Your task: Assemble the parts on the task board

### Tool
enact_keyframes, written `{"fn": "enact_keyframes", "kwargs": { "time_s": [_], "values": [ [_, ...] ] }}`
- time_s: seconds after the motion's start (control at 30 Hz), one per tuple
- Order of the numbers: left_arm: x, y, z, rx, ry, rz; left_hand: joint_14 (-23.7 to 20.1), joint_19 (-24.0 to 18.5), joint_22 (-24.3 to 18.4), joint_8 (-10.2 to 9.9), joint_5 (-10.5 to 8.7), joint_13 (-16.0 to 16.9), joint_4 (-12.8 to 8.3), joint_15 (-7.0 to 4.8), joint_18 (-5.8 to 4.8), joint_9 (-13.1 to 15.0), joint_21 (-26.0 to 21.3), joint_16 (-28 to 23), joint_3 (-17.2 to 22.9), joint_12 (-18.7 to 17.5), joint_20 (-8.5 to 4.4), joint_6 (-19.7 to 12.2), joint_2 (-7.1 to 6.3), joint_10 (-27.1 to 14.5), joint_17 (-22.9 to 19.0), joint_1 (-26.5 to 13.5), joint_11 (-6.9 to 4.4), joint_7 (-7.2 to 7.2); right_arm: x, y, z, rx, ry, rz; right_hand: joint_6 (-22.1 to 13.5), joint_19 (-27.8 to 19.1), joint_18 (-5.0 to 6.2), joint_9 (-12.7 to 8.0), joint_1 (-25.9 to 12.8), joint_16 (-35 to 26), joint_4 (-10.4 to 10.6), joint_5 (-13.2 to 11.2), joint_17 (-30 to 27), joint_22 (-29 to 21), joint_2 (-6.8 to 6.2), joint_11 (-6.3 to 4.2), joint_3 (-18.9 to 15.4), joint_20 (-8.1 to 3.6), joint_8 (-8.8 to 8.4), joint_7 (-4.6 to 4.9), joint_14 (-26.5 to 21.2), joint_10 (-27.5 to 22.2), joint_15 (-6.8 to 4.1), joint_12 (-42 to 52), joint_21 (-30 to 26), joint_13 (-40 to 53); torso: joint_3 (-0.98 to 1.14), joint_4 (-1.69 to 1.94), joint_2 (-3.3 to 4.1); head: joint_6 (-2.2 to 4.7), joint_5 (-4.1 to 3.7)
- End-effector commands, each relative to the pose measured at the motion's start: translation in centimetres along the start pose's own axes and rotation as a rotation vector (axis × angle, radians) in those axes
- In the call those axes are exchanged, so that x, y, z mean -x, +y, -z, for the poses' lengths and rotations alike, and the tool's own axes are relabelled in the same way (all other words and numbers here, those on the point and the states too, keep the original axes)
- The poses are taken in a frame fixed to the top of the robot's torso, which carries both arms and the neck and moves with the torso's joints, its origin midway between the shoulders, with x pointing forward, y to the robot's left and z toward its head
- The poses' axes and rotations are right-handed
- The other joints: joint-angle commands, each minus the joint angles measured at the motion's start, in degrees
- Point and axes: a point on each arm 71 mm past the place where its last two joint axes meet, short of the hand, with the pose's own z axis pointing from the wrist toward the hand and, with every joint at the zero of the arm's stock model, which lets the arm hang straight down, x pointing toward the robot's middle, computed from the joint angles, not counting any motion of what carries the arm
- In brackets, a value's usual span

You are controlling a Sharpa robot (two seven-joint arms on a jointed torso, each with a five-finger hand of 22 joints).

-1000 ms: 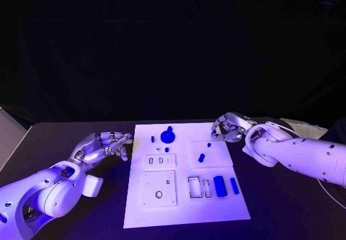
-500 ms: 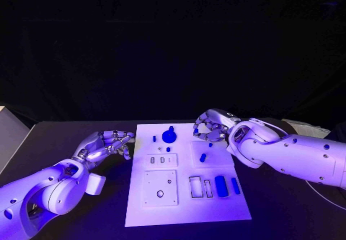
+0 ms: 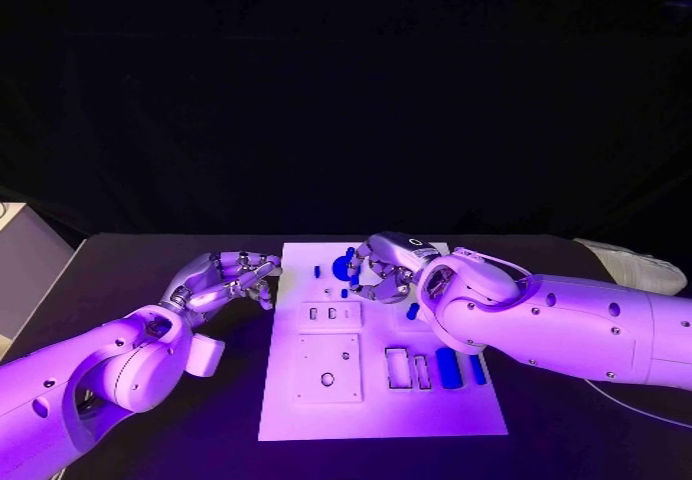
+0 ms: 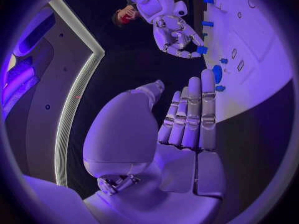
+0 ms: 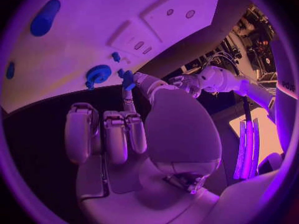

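The task board [image 3: 378, 400] lies flat in the middle of the black table [image 3: 159, 440], its long side running away from the robot. At its near right, two blue bars [image 3: 449, 367] lie side by side, just right of two empty rectangular slots [image 3: 400, 367]. Left of these sits a square plate [image 3: 327, 368] with two round holes, one large and one small, and beyond it a smaller plate [image 3: 323, 314] with two small slots.

The left hand [image 3: 219, 282] hovers off the board's left edge, level with that smaller plate, fingers loosely curled and apart, nothing in them.

The right hand [image 3: 387, 268] is over the board's far middle. In the wrist views its fingertips pinch a small blue part [image 5: 127, 79]. Just left of it lies a round, toothed blue gear [image 3: 343, 267], flat on the board. Beside the gear are three small blue pegs [image 3: 317, 271], one to its left, one at its far edge and one on its near side. Another short blue piece [image 3: 413, 311] lies near the right wrist.
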Motion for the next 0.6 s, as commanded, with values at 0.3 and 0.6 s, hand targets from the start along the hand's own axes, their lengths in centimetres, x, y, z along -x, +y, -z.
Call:
{"fn": "enact_keyframes", "kwargs": {
  "time_s": [0.3, 0.6],
  "values": [
    [-0.3, -0.1, -0.1, -0.006, 0.022, 0.006, -0.3, -0.5, 0.1, 0.1, 0.16, -0.1, -0.2, 0.11, 0.28, 0.1, 0.2, 0.3, 0.2, -0.1, 0.11, -0.2, 0.05, -0.2, 0.1, -0.5, 0.06, 0.02, -3.2, 2.0, -0.3, -0.039, 0.041, 0.1, 0.1, 2.9, -0.89, 1.3, 0.1, 0.2, -0.3, 0.3, 15.1, 1.0, -0.16, -0.31, 0.2, -0.38, 0.82, -0.57, 5.9, 6.0, -0.3, 0.2, 0.3, 15.1, -0.21, 0.13, -0.11, -0.96, 0.33],
    [-0.3, -0.1, -0.1, -0.005, 0.022, 0.005, -0.3, -0.5, 0.1, 0.1, 0.16, -0.1, -0.2, 0.11, 0.28, 0.1, 0.2, 0.3, 0.2, -0.1, 0.11, -0.2, 0.05, -0.2, 0.1, -0.5, 0.06, 0.02, -4.9, 2.7, 0.0, -0.046, 0.049, 0.1, 0.1, 2.9, -0.9, 1.3, 0.0, 0.2, -0.3, 0.3, 15.1, 1.1, -0.21, -0.3, 0.2, -0.37, 0.85, -0.55, 5.9, 6.0, -0.28, 0.2, 0.3, 15.1, -0.05, 0.03, -0.05, -1.64, 0.68]
  ]
}}
